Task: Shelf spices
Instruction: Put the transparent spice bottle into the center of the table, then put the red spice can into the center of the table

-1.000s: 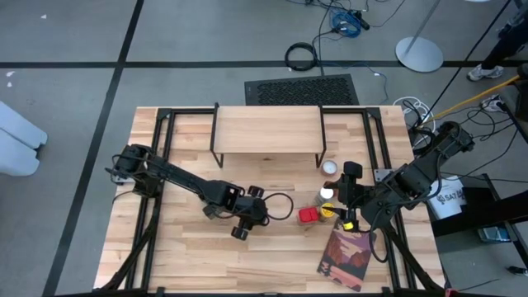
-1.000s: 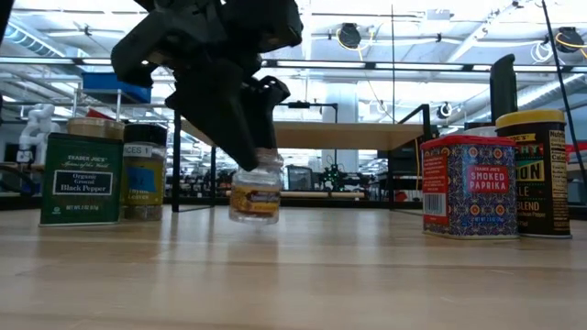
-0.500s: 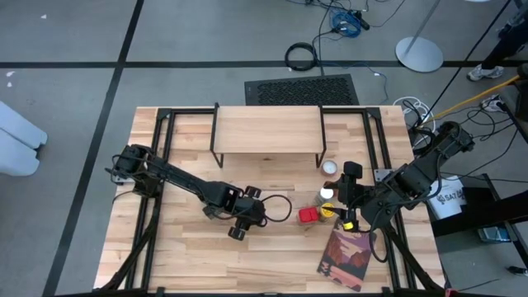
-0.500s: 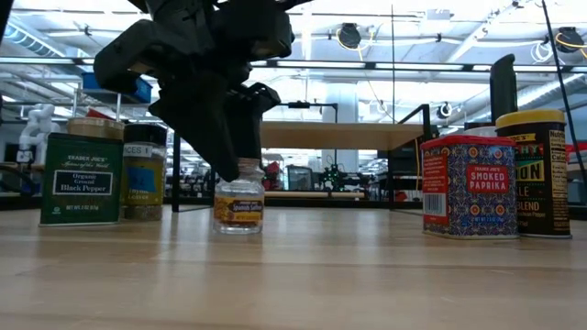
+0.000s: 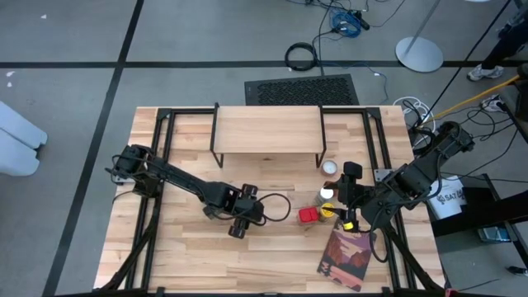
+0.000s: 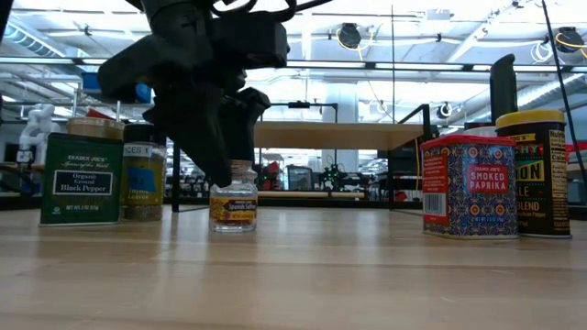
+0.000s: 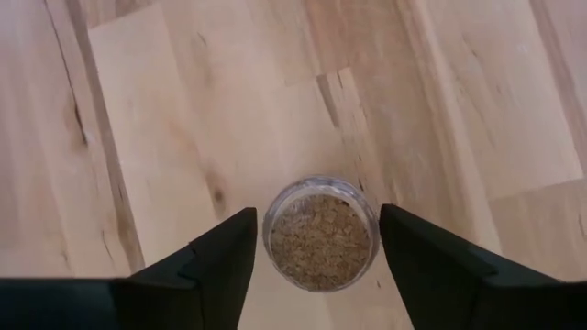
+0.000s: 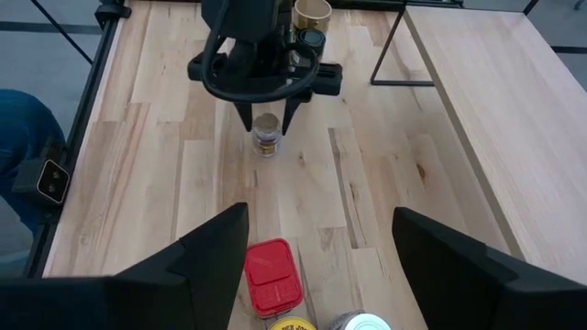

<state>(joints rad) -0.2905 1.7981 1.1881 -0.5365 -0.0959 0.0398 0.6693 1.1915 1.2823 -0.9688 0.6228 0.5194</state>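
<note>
A small glass jar with a cork-coloured top [image 7: 321,243] stands upright on its base on the table [image 5: 190,247], also visible in the low view [image 6: 233,197]. My left gripper [image 7: 316,215] hangs over it pointing steeply down, open, one finger on each side of the jar top with a gap on both sides. My right gripper [image 8: 321,266] waits open, raised above the table's right part over a red tin [image 8: 271,275]. The shelf [image 5: 268,132] stands at the far middle, its plank top bare.
More spices cluster at the right: red paprika tin [image 5: 308,215], white-topped jars [image 5: 330,167], yellow-lidded jar [image 6: 537,174]. A green pepper tin [image 6: 81,179] and jar [image 6: 145,174] stand beyond the left arm. A book [image 5: 346,256] lies near right.
My left gripper held the small jar tilted and just off the table. It has tipped, set the jar upright on its base a little toward the table's left, and let go; its fingers now stand apart from the jar top.
</note>
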